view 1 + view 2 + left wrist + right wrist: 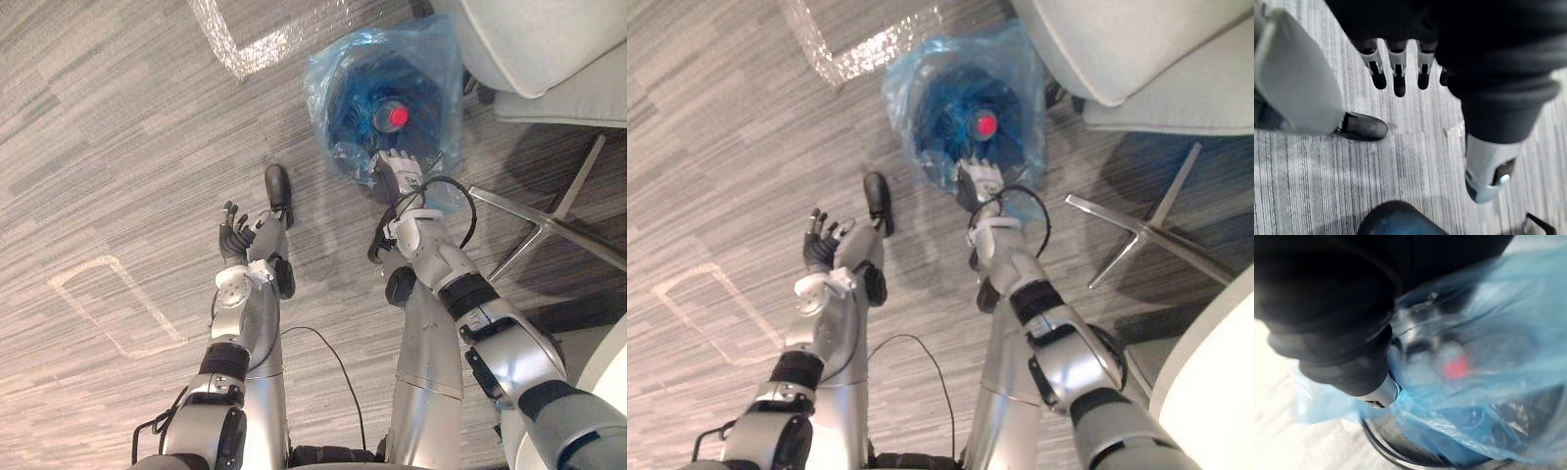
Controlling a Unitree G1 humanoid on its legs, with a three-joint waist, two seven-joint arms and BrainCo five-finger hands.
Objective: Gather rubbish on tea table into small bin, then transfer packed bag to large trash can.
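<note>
A small dark bin [1400, 456] lined with a blue plastic bag [345, 69] stands on the grey carpet. Inside the bag lies a bottle with a red cap [397, 117], also seen through the film as the red cap [1457, 367]. My right hand [397, 174] is at the near rim of the bag, reaching into the plastic, which covers it in the right wrist view. My left hand [240, 235] hangs open above the carpet to the left of the bin, with its fingers [1399, 73] straight and nothing in it.
My own dark foot [279, 186] and grey metal leg [1293, 83] stand just beyond my left hand. A white chair [549, 49] with metal legs [549, 220] is close to the right of the bin. Tape marks [108, 294] lie on the carpet.
</note>
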